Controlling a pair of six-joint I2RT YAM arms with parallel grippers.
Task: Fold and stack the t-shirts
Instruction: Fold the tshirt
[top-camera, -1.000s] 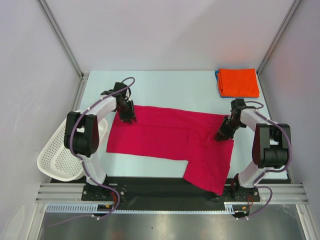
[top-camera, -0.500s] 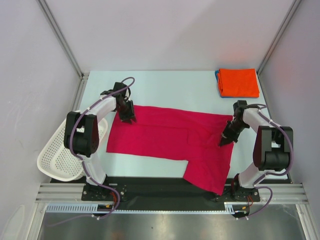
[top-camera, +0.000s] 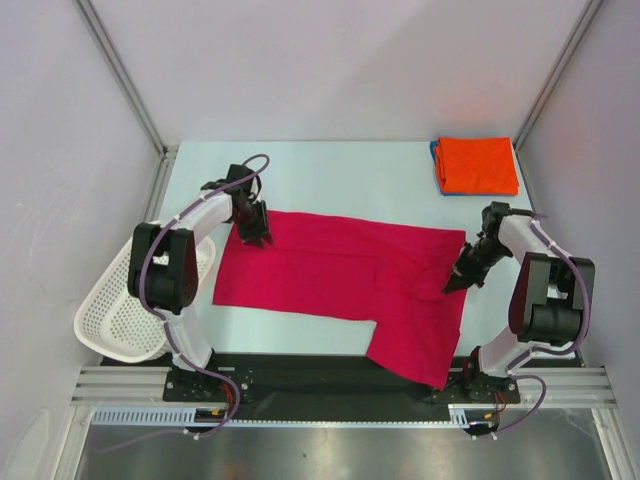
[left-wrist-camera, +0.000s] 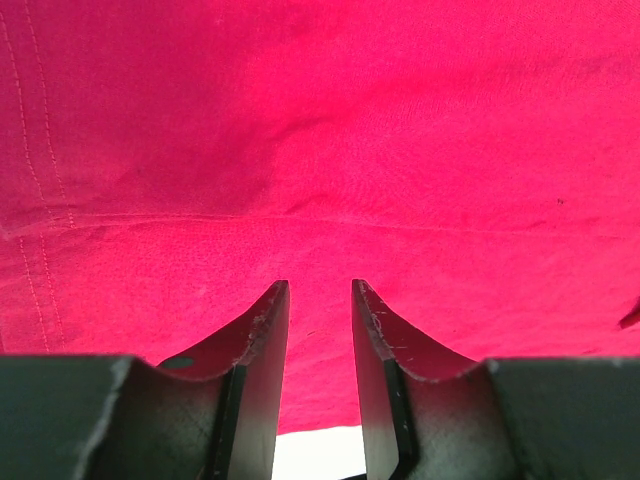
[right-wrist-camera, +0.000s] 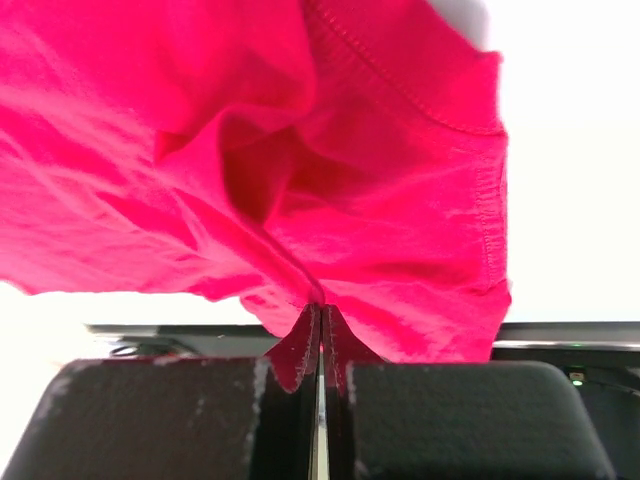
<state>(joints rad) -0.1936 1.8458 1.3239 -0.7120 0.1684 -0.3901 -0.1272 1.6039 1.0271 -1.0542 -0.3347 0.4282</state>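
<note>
The crimson t-shirt (top-camera: 340, 270) lies spread flat across the table, one part hanging toward the front edge. My left gripper (top-camera: 256, 238) rests over its far left corner. In the left wrist view this left gripper (left-wrist-camera: 320, 290) stands open, the crimson t-shirt (left-wrist-camera: 320, 150) lying flat under the gap. My right gripper (top-camera: 452, 283) is at the shirt's right edge. The right wrist view shows the right gripper (right-wrist-camera: 320, 308) shut on a pinch of the crimson t-shirt (right-wrist-camera: 350, 200), bunched at the tips. An orange t-shirt (top-camera: 478, 163) sits folded at the far right on a blue t-shirt (top-camera: 437, 165).
A white perforated basket (top-camera: 115, 320) hangs off the table's left edge beside the left arm's base. Frame posts stand at the far corners, and a black rail (top-camera: 300, 370) runs along the near edge.
My right gripper has shut on the shirt's right edge and shifted slightly right and toward the front, drawing the cloth with it. The left arm has not moved.
</note>
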